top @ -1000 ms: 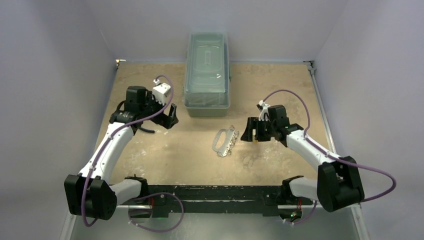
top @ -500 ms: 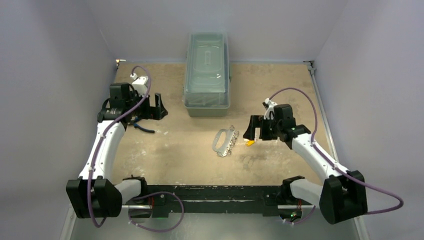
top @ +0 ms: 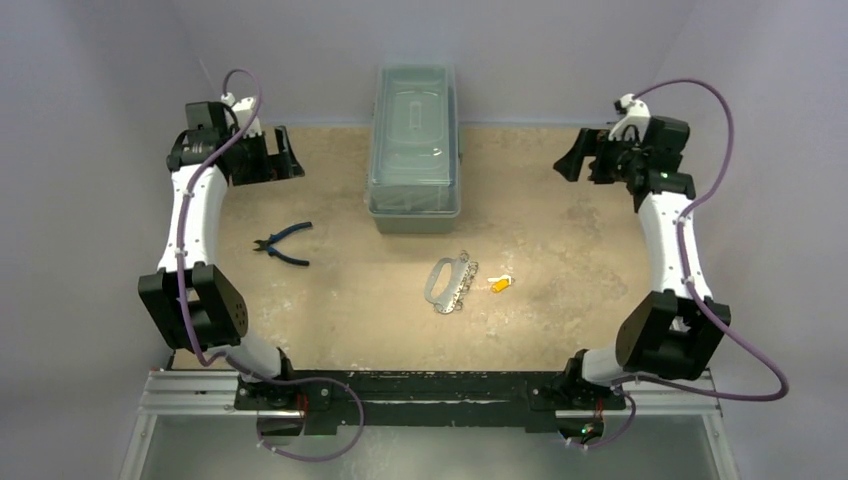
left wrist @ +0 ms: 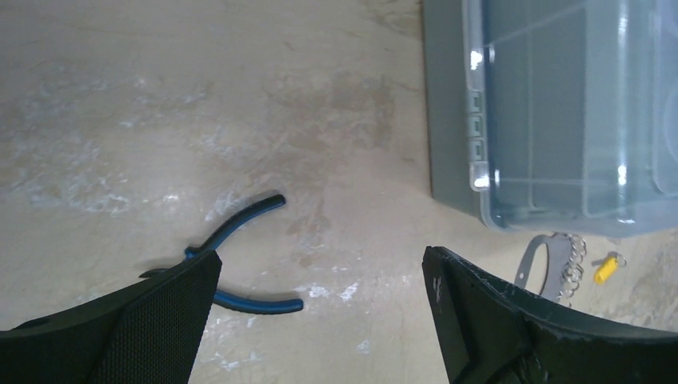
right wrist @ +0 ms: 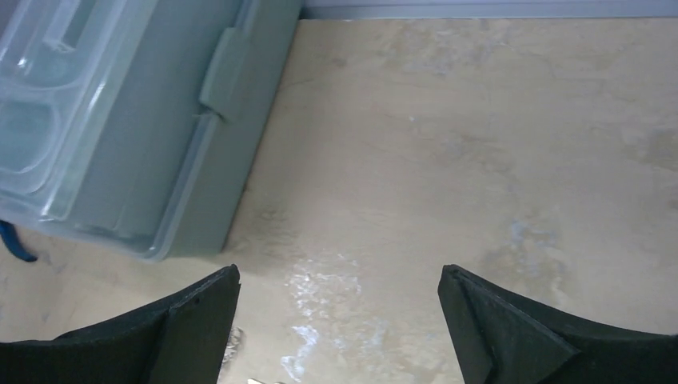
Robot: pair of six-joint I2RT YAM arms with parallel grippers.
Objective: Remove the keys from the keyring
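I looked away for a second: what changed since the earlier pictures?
The right arm opened its jaws, dropped the yellow key beside the keyring and swung back to the far right corner. The left arm, jaws open, pulled back to the far left corner, uncovering the pliers. Keyring, silver keys and box stayed put.

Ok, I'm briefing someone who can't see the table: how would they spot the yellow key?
Start at the grey box at the back of the table. In front of it lies the keyring with silvery keys; the yellow key sits just right of them, apart. It is the only coloured key there, far smaller than the blue pliers off to the left.
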